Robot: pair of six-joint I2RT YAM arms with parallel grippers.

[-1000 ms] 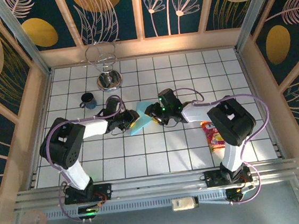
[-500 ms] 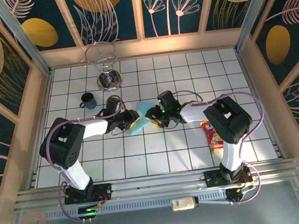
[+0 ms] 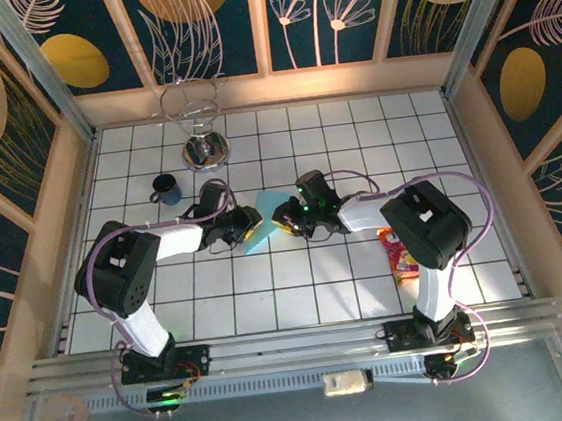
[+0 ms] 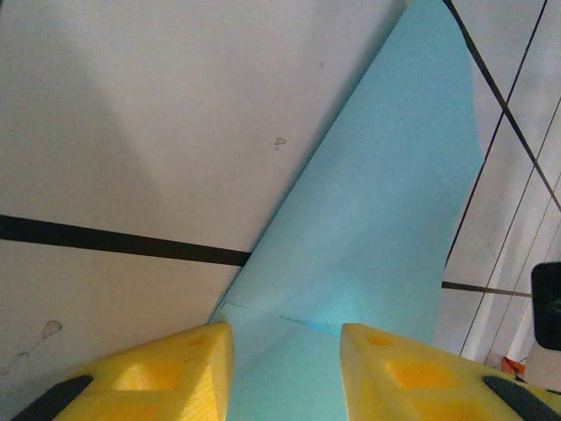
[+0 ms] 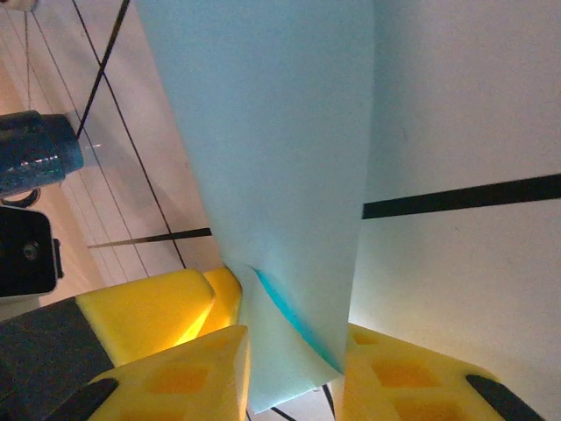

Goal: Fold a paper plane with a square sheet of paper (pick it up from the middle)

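Paper plane (image 3: 265,214) ends sit inside left claw (image 3: 250,225), right claw (image 3: 284,219).

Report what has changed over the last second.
The right gripper edged left, toward the left gripper, its elbow following, and its jaws narrowed around the edge of the light-blue paper; whether it now grips cannot be told. Less of the paper shows between the two grippers. The left gripper, blue cup, wire stand and snack packet stayed put.
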